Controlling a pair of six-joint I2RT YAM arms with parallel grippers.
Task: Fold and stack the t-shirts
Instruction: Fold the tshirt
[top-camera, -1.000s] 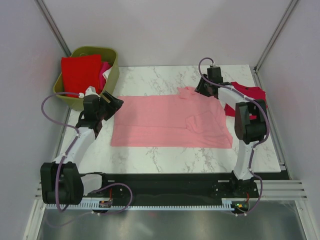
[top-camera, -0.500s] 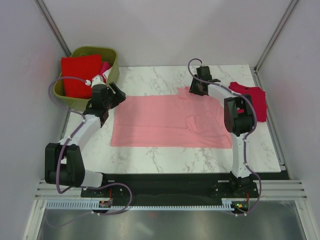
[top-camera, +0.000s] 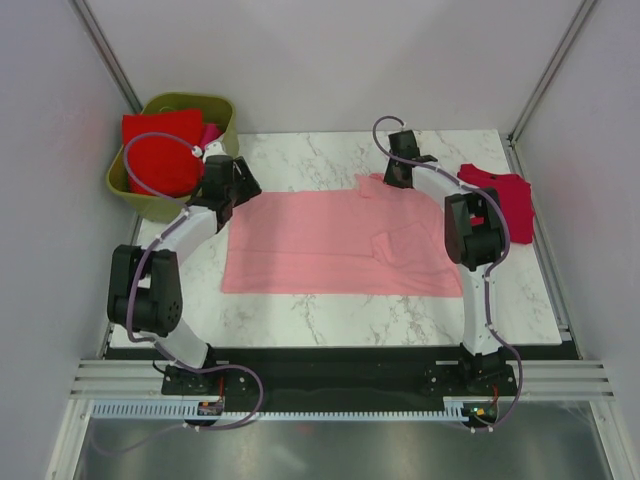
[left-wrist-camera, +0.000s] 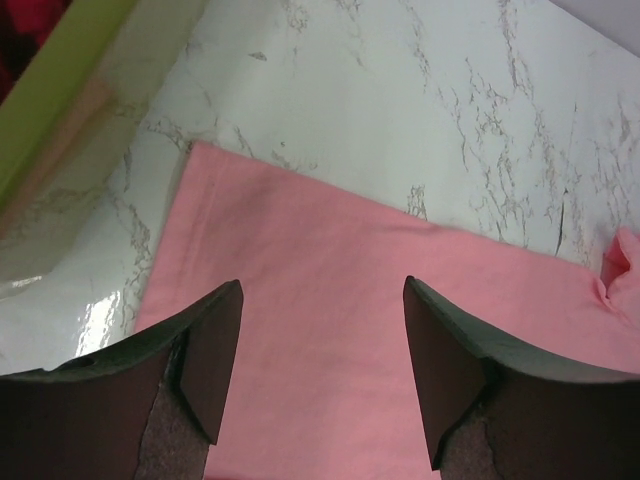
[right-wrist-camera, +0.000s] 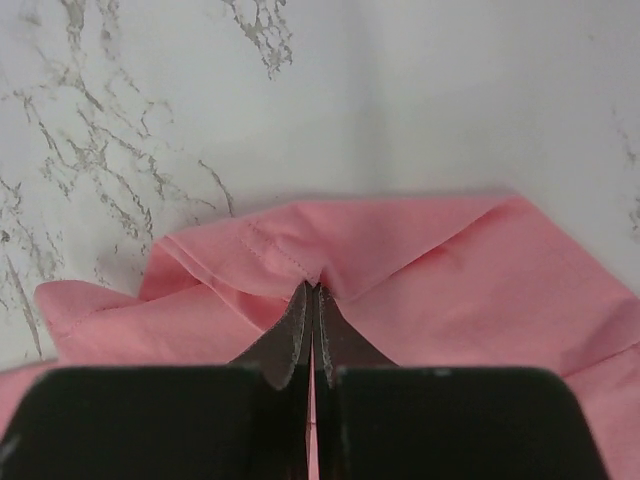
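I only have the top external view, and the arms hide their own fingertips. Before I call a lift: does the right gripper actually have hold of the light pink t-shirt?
Observer: Yes. The right wrist view shows the right gripper shut on a raised fold at the edge of the light pink t-shirt.
Operator: And the left one?
Observer: The left gripper is open with nothing between its fingers. The left wrist view shows flat pink cloth under the gap.
Operator: Which part of the shirt is it over?
Observer: The corner nearest the olive basket. That corner lies flat on the marble table, just ahead of the fingers.
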